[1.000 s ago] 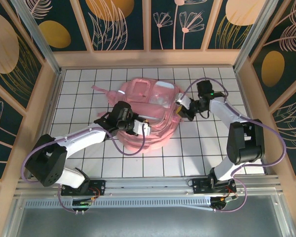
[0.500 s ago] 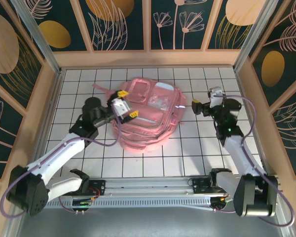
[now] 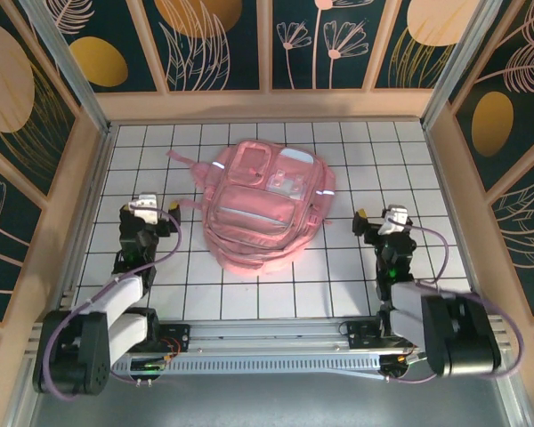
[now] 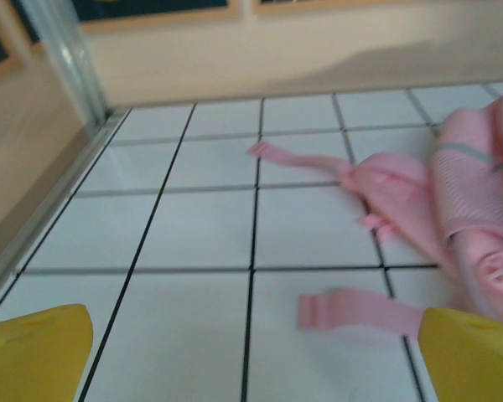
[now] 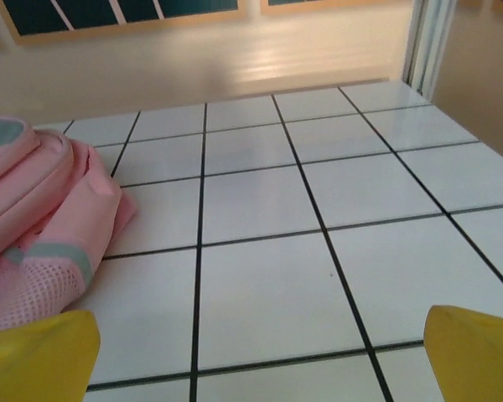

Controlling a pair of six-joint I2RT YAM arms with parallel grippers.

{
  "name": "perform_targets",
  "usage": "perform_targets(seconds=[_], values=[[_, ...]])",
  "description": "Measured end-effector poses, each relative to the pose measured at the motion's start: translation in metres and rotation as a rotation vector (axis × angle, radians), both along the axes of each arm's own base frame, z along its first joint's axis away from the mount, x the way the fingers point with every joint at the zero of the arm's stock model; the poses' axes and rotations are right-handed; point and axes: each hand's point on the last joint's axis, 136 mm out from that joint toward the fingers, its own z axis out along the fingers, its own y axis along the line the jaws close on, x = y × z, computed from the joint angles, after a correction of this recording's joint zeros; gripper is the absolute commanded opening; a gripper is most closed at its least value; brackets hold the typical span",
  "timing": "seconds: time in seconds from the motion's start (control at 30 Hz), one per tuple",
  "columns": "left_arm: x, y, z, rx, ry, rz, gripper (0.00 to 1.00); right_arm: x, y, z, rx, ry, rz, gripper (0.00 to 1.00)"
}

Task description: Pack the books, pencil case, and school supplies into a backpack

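**Top external view.** The large soft pink fabric backpack [image 3: 265, 213] is lying flat at the middle of the white tiled table with black grid lines [image 3: 249, 294]. Its translucent front pockets [image 3: 271, 173] are facing up. The left gripper [image 3: 144, 213] is hovering over the left side of the table, well apart from the backpack, with its jaws standing wide open and holding nothing. The right gripper [image 3: 378, 221] is hovering on the right side, near the backpack's edge but apart from it, and its jaws are likewise open and empty. Both arms are sitting folded close to their bases at the near edge.

**Left wrist view.** The left gripper [image 4: 251, 360] is showing its yellow fingertips [image 4: 33, 352] at the two bottom corners, spread far apart, with bare table [image 4: 193, 226] between them. The backpack [image 4: 478, 209] is lying along the right edge. A flat pink strap [image 4: 360, 310] is trailing from it across the tiles, ending near the right-hand fingertip. A second strap [image 4: 298, 157] is lying farther off.

**Right wrist view.** The right gripper [image 5: 256, 360] is presenting its yellow fingertips [image 5: 33, 356] equally wide apart over bare table [image 5: 318, 209]. The backpack [image 5: 33, 201] is lying at the left edge, its pale strip [image 5: 67, 255] and mesh panel [image 5: 21, 293] facing the camera.
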Motion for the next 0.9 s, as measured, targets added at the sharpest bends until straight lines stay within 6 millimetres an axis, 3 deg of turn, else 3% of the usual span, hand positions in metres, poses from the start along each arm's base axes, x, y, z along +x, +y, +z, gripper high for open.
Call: perform_targets(seconds=[0.1,0.17,0.27,0.33,0.43,0.57,0.9], values=[[0.003,0.006,-0.02,-0.006,0.015,0.028,0.99,0.011,0.001,-0.004,-0.034,-0.02,-0.002,0.99],[0.01,0.006,-0.023,-0.012,0.014,0.03,0.99,0.02,-0.002,-0.013,-0.04,-0.012,-0.018,0.99],[0.022,0.003,-0.01,-0.033,-0.047,0.02,0.99,0.024,-0.01,-0.017,-0.04,-0.012,-0.05,0.99],[0.027,0.003,-0.002,-0.044,-0.095,0.022,0.99,0.028,-0.011,-0.01,-0.037,-0.039,-0.055,0.99],[0.034,0.002,-0.013,-0.052,-0.088,0.023,0.99,0.04,-0.013,0.002,-0.029,-0.072,-0.064,0.99],[0.038,0.003,-0.015,-0.057,-0.084,0.026,0.99,0.056,-0.035,0.014,0.021,-0.095,-0.115,0.99],[0.041,0.006,-0.01,-0.065,-0.102,0.036,0.99,0.056,-0.033,0.002,0.027,-0.04,-0.108,0.99]])
